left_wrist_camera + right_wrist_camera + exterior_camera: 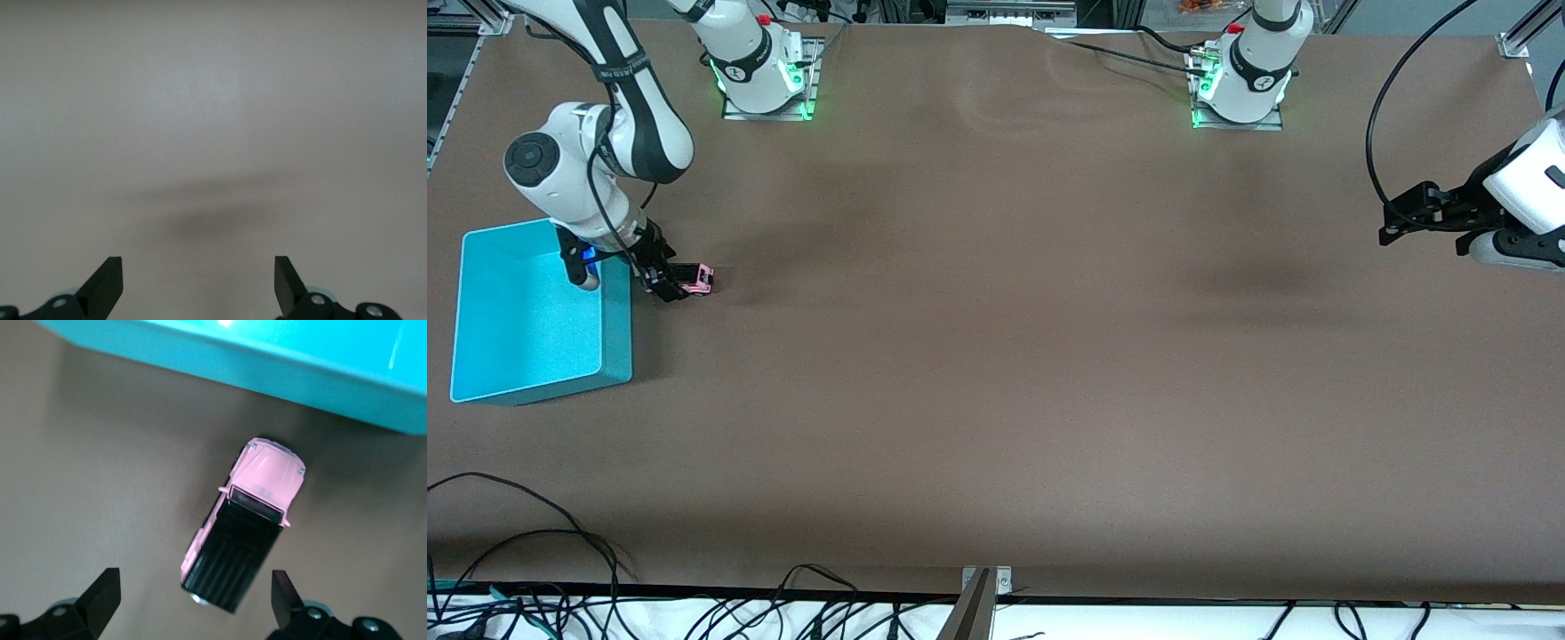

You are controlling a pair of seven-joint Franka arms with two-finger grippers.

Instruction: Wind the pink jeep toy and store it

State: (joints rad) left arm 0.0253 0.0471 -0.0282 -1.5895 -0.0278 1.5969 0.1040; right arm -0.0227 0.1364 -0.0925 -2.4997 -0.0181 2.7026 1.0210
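Standing at the right arm's end of the table (996,373), the turquoise bin (534,311) held nothing that could be seen; part of its interior was covered by the right arm's wrist in the front view. The pink jeep toy (696,278) rested on the table just beside the bin, outside it, toward the left arm's end. In the right wrist view the jeep (241,533) lay apart from the bin's wall (267,367), its pink bonnet toward that wall and its black rear roof toward the gripper.

The right gripper (669,283) was down low at the jeep, its arm bent over the bin's edge. Its jaws stood apart, one finger (101,597) on either side of the jeep's rear, with no contact visible.

The left gripper (1392,229) waited raised over bare table at the left arm's end, jaws apart, its fingers (107,283) framing only blurred table surface. The left arm was cut off by the frame edge.
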